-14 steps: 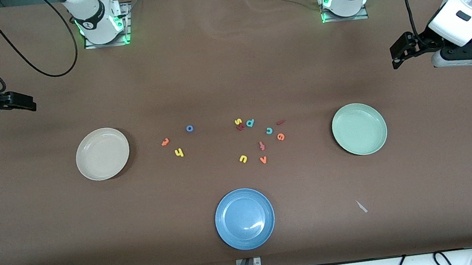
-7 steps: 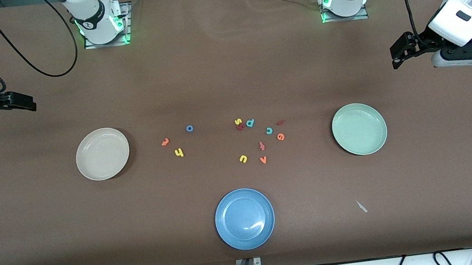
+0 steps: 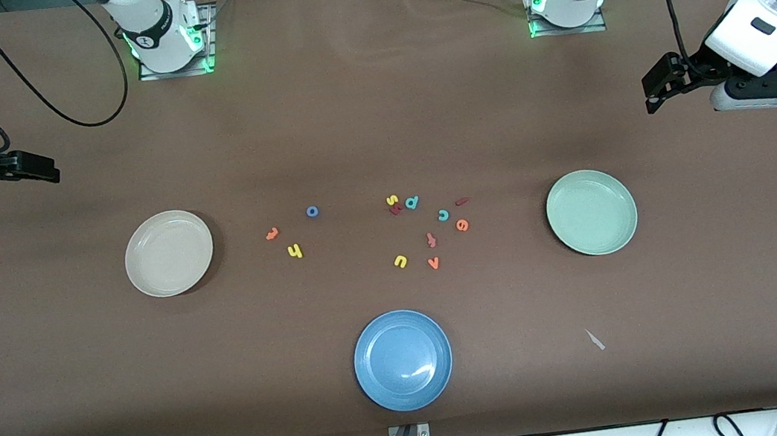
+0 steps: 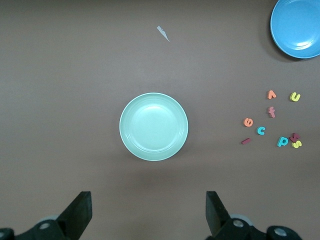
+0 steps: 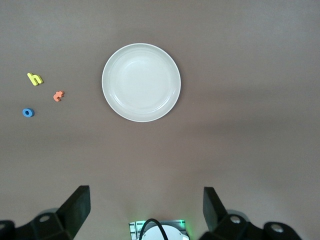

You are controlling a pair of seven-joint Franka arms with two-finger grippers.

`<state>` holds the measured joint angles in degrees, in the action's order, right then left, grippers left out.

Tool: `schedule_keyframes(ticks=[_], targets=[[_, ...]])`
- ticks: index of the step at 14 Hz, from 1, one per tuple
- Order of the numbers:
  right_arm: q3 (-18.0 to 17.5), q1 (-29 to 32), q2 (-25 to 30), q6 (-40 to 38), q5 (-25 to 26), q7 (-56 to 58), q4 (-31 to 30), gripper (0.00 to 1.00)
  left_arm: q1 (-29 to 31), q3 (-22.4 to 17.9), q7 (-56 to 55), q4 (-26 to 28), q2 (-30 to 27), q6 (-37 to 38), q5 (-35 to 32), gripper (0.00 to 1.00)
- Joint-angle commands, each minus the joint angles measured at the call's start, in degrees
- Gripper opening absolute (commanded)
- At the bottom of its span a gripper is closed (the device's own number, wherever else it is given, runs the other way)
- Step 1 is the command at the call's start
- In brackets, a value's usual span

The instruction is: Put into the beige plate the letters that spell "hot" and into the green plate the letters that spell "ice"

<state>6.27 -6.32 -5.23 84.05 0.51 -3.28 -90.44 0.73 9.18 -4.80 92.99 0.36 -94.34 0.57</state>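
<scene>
We see a brown table (image 3: 375, 115) under both waiting arms. The left gripper (image 4: 148, 212), fingers spread and holding nothing, hangs over bare table near the green plate (image 3: 591, 212); the teal c (image 3: 443, 214), orange e (image 3: 462, 225) and dark red i (image 3: 462, 201) lie past that plate from it. The right gripper (image 5: 146, 209), also spread and holding nothing, hangs near the beige plate (image 3: 169, 253), with the orange t (image 3: 272, 233), yellow h (image 3: 295, 250) and blue o (image 3: 312, 211) past it. Only those single letters read as writing. Spare letters and a blue plate (image 3: 403, 360) lie well apart from both grippers.
</scene>
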Motion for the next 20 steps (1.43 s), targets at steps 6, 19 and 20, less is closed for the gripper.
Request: schedule_keyframes(ticks=[6, 19, 20], targets=[[0.2, -0.3, -2.1, -1.4, -0.9, 0.8, 2.0, 1.0, 0.1, 0.0, 1.0, -1.1, 0.3, 0.7, -0.1, 1.0], [0.1, -7.4, -5.8, 8.6, -1.9, -8.6, -5.2, 1.0, -0.3, 0.1, 1.4, -1.0, 2.9, 1.1, 0.3, 1.0], [0.1, -8.2, -7.1, 10.1, -3.2, -10.2, -5.5, 1.0, -0.7, 0.1, 1.4, -1.0, 3.3, 1.1, 0.3, 1.0]])
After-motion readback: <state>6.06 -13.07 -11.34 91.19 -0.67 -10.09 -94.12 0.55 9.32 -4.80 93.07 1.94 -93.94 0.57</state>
